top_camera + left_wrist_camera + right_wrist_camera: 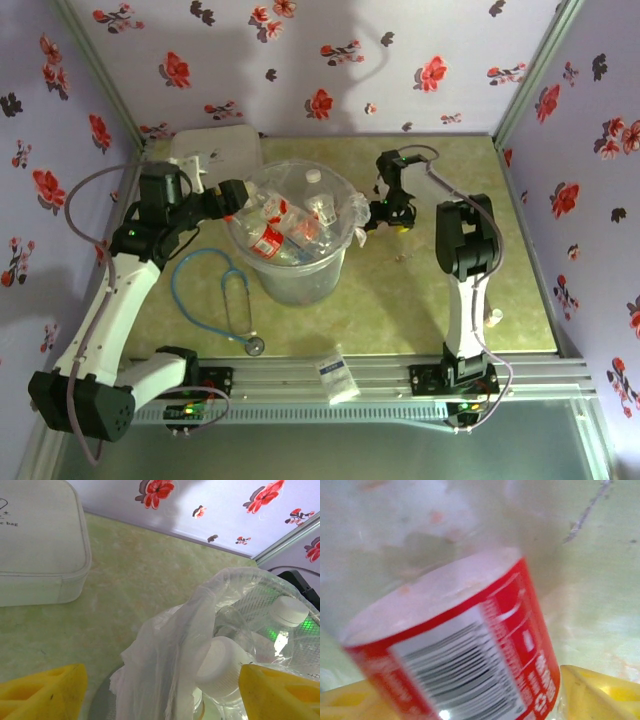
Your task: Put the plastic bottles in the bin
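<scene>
Clasping red-labelled bottle (470, 645), right hand (373, 215).

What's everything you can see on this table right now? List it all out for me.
bin: one, translucent grey-white with a clear bag, table centre
plastic bottles: several, clear, white caps and red labels, piled in the bin
red-label bottle: one, clear, between the right pincer's pads
box: one, white, lidded, far left behind the bin
stethoscope: one, blue tube, near left of the bin
packet: one, white with blue print, near edge
left pincer: yellow pads, open at the bin's left rim
right pincer: yellow pads, at the bin's right rim
</scene>
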You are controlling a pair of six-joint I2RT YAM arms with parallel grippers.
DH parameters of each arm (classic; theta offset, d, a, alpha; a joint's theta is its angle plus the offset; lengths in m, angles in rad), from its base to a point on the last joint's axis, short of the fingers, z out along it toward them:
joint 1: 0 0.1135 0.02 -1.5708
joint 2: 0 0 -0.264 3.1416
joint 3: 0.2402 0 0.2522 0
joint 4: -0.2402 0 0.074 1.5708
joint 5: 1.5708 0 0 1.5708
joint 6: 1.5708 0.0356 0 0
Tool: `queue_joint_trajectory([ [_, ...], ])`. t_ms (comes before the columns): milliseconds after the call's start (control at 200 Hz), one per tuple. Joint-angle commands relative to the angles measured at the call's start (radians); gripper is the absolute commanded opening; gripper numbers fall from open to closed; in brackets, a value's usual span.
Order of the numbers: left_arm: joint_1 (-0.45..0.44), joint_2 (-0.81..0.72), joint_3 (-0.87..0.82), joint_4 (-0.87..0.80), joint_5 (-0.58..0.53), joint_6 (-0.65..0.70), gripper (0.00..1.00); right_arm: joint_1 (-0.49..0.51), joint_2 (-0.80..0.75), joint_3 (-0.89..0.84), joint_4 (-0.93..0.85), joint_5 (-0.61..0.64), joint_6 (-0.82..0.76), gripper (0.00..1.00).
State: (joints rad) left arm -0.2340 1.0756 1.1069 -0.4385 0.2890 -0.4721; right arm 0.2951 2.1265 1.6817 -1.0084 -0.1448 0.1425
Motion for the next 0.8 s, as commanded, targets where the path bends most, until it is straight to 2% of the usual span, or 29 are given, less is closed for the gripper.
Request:
queue_joint_trajectory([
  [0, 0.014, -0.027, 0.017, -0.018, -0.015, 0.020, 0.81, -0.015, -0.073, -0.020, 0.008, 0.002, 0.021, 0.72],
  [320, 0.015, -0.046, 0.044, 0.025, 0.029, -0.010, 0.88, -0.071, -0.200, -0.036, -0.008, 0.010, 0.038, 0.65],
  [490, 0.015, -0.056, 0.041, 0.048, 0.054, -0.021, 0.90, -0.107, -0.321, -0.022, -0.014, 0.003, 0.066, 0.62],
  [710, 0.039, -0.062, -0.009, 0.111, 0.148, -0.086, 0.89, -0.113, -0.501, 0.094, -0.015, -0.016, 0.087, 0.60],
  [795, 0.059, -0.076, -0.032, 0.128, 0.160, -0.107, 0.89, -0.113, -0.565, 0.145, 0.014, -0.073, 0.105, 0.60],
])
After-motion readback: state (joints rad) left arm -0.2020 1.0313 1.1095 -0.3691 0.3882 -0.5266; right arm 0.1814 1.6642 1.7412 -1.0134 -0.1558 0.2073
